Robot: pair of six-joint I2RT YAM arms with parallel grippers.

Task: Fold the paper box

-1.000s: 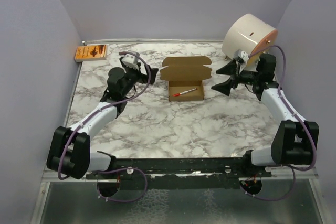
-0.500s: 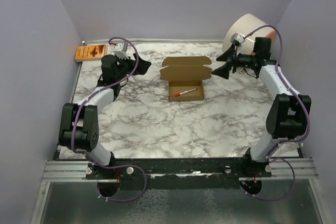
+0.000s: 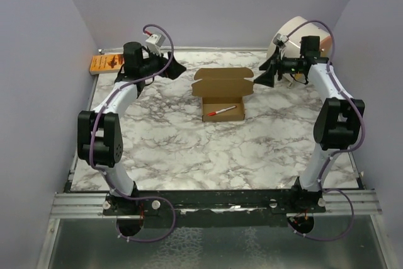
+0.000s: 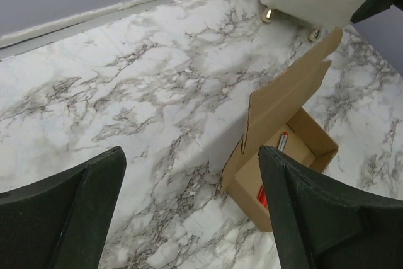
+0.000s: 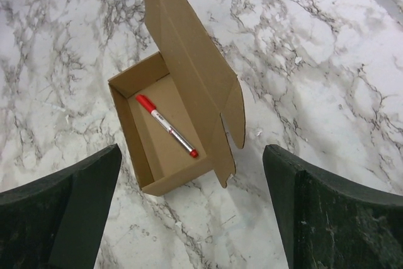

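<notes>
Both arms are stretching away from their bases toward the far half of the table [image 3: 189,149], so the left claw [image 3: 172,69] and right claw [image 3: 265,74] are now flanking the box [image 3: 224,109]. Each claw is holding its fingers spread wide, with nothing between them. The box is sitting between the claws, right of the left one and left of the right one, slightly nearer the arm bases. Its lid [image 3: 223,81] is standing open along the far wall, and a pen [image 3: 221,111] is lying in the tray. Judging from this, the claws are lining up at the lid's two ends to press it down evenly. A white drum [image 3: 301,37] is crowding in just behind the right claw.
</notes>
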